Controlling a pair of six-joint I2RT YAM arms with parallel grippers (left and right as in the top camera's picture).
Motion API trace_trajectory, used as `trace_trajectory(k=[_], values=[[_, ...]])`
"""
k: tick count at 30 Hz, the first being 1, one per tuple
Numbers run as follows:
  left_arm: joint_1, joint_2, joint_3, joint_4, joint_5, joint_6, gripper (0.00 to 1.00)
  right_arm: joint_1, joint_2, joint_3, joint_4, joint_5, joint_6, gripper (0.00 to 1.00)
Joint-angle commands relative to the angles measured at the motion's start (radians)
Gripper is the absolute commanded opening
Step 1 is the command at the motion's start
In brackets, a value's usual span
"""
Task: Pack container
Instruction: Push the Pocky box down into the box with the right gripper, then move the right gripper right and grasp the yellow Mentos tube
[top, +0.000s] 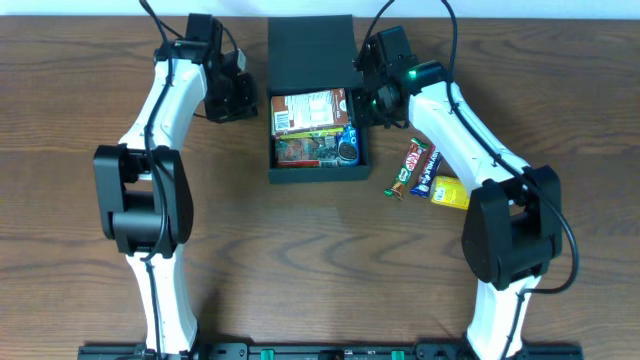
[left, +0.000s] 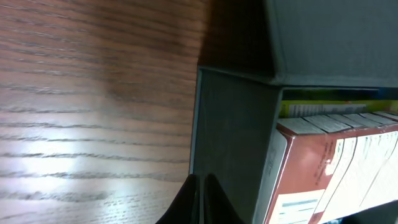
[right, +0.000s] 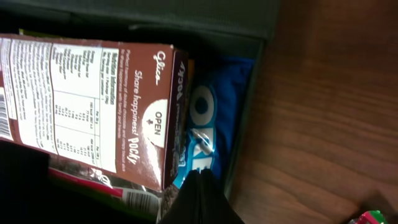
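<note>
Packing looks partly done. The container (top: 320, 176) lies between both grippers with its lid (top: 310, 50) open, and it already holds a Pocky box (right: 93, 106) and an Oreo pack (right: 208, 124). The right gripper (right: 202, 186) is pinched narrow and empty, with the Oreo pack just ahead of its tips. The left gripper (left: 200, 186) is also pinched and empty, with the container's outer wall just ahead. Left to do, by my reading: the bars (top: 415, 165) and yellow packet (top: 450, 192) behind the right gripper, then the lid.
</note>
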Motion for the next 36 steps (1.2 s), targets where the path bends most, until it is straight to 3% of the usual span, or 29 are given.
trace_trajectory(k=[1,27,36], values=[[0.003,0.040,-0.010,0.005,0.056,-0.002,0.06,0.003,0.009,-0.006,0.009,0.007,0.023,0.01],[-0.037,0.072,-0.010,0.072,0.107,-0.013,0.06,0.048,0.053,-0.006,0.058,-0.048,0.046,0.01],[-0.037,0.072,-0.010,0.072,0.106,-0.012,0.06,0.050,0.053,-0.005,0.057,0.021,0.045,0.01]])
